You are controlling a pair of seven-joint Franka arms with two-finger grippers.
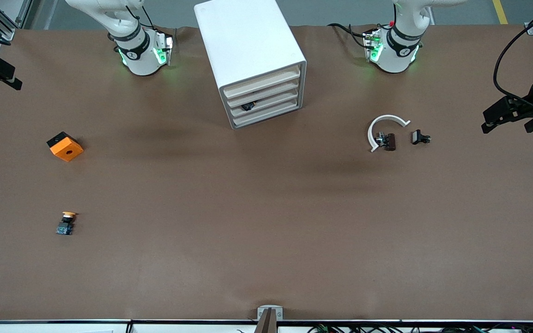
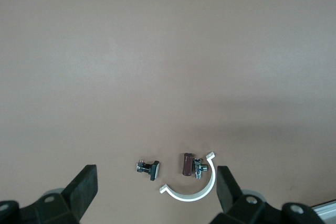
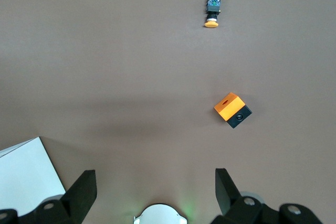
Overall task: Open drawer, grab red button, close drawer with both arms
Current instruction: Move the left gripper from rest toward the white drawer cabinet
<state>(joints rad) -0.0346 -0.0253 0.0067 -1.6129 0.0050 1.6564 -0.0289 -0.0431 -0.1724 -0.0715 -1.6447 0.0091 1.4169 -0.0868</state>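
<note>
Waiting: left claw (image 2: pixel 155 190) spread, empty, over the bench (image 1: pixel 266 231) edge at its own end; right claw (image 3: pixel 155 190) likewise spread at the other end. Cabinet (image 1: pixel 252 55) between the arm bases, all four drawers (image 1: pixel 264 99) shut; a dark item shows in one slot. Red button not visible.

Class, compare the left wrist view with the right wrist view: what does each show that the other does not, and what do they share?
Only the left wrist view shows the white curved clip, the brown part inside its curve and the small black part beside it. Only the right wrist view shows the orange cube, the yellow-capped button and a corner of the white cabinet. Both show the brown table and open black fingers.
</note>
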